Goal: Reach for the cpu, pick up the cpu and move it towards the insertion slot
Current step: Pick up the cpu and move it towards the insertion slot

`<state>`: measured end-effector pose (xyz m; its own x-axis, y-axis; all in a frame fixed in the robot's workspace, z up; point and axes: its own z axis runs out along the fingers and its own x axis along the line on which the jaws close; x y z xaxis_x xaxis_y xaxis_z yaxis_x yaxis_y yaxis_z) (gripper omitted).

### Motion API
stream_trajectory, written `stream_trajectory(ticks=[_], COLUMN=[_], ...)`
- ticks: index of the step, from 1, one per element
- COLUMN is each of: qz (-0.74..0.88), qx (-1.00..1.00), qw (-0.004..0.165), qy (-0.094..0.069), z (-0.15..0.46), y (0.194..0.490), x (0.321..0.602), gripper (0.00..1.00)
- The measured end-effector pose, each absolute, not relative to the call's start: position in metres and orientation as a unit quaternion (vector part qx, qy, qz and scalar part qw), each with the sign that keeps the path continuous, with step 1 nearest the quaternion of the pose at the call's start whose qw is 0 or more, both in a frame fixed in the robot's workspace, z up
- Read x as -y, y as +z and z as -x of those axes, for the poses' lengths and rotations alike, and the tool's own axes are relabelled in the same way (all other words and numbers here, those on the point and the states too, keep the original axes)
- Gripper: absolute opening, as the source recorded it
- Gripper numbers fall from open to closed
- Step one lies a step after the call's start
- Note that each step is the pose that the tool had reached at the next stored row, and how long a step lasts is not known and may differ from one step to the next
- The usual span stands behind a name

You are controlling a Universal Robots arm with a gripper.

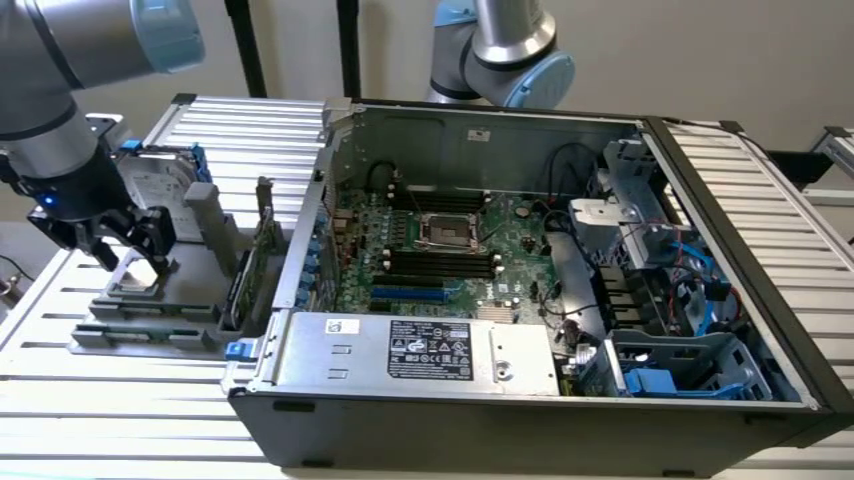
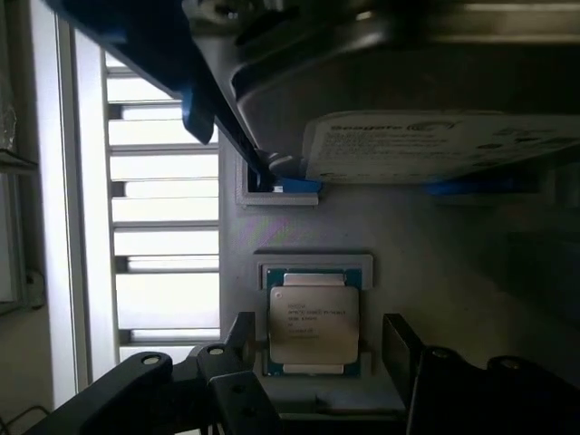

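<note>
**Gripper**. Black, two-fingered, carried on a grey arm with pale blue caps. The jaws are held wide apart and nothing is clamped. It is placed low over the grey holder at the exterior view's left, outside the computer case.

**Cpu**. Small flat square with a brushed silvery lid, faint printing and a blue-green border showing at two ends. It is seated in a shallow square pocket of the holder, between the two fingers. A gap is visible at each side and no contact is seen.

**Insertion slot**. Square metal frame around a dark centre, set on the green board inside the case, beside the long black memory slots. It is well apart from the cpu.

**Hard drive**. Larger silver slab with a white label and blue brackets, stood near the cpu pocket in the same holder.

**Table**. White ribbed slats, matte.

**Handling note.** The reach is judged nearly complete, and the cpu is not yet gripped. A good grasp would be made with the fingers centred on opposite edges. They should be lowered squarely without scraping the pocket walls and closed gently, since the lid looks smooth and the package thin.
</note>
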<state>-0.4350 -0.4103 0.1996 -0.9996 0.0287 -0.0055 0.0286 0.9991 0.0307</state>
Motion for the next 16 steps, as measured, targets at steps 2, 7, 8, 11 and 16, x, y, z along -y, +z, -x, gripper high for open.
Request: stream_trajectory(ticks=[2, 7, 8, 11, 16], qz=[-0.014, -0.014, -0.014, -0.014, -0.014], qx=[-1.000, -1.000, -1.000, -1.000, -1.000], qw=[0.003, 0.002, 0.001, 0.001, 0.001], qy=[0.015, 0.015, 0.015, 0.015, 0.014], z=[0.4348, 0.4347, 0.4347, 0.4346, 0.4346], y=[0.1985, 0.1962, 0.1957, 0.1938, 0.1916], x=[0.4103, 0.4106, 0.4106, 0.4107, 0.4107], gripper=[0.67, 0.67, 0.67, 0.67, 0.67])
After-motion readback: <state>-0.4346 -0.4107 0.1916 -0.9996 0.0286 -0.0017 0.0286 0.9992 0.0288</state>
